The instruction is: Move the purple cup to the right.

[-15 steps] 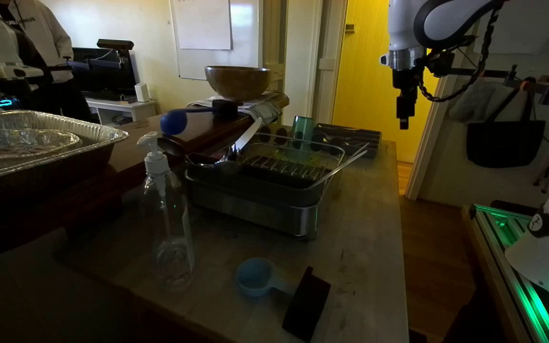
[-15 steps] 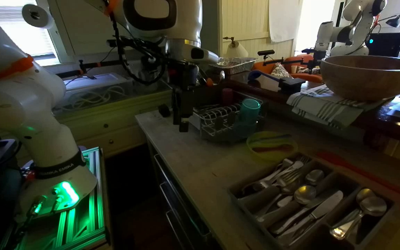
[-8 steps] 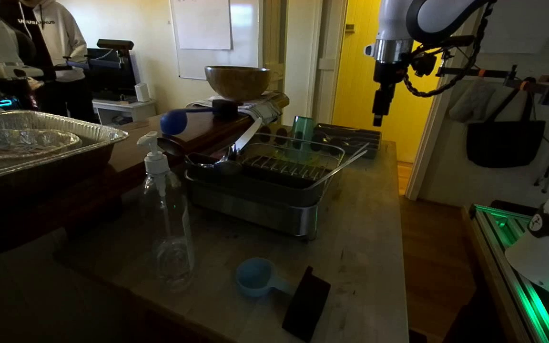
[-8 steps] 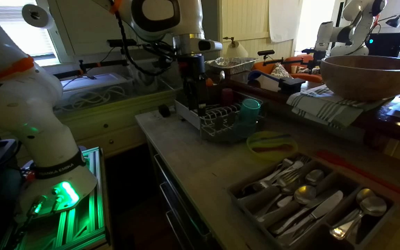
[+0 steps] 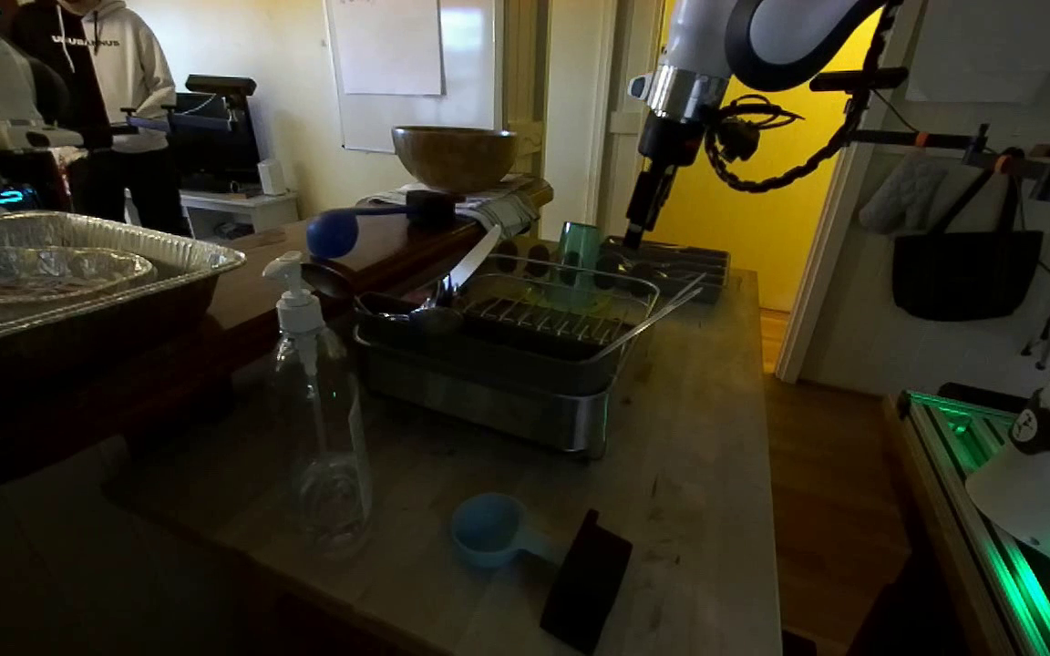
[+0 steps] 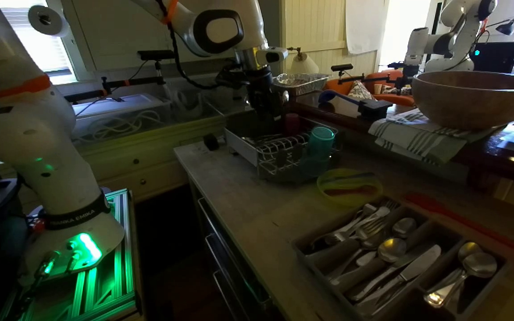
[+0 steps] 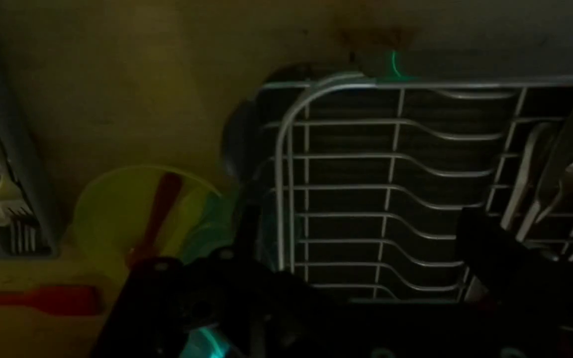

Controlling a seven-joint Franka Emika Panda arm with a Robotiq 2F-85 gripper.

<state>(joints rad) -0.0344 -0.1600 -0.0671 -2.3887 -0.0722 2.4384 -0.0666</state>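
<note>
The purple cup (image 6: 292,124) stands upright at the far side of the dish rack (image 6: 279,154), dark pinkish in this exterior view. In the wrist view only a faint reddish patch shows by the right finger, too dark to identify. My gripper (image 7: 358,219) is open and empty in the wrist view, its fingers spread above the rack's wires. In both exterior views the gripper (image 5: 634,235) (image 6: 270,117) hangs tilted over the rack, fingertips pointing down. In an exterior view its tips are just left of the purple cup; contact cannot be told.
A teal-green cup (image 6: 321,145) stands at the rack's end, beside a yellow bowl (image 6: 350,187). A cutlery tray (image 6: 324,263) lies beyond. A pump bottle (image 5: 320,456) and a light-blue measuring cup (image 5: 488,530) stand on the counter. A knife and spoons stick up from the rack.
The arm has swung from beside the counter edge in over the dish rack toward the purple cup. The gripper has tilted. The cups have not moved.
</note>
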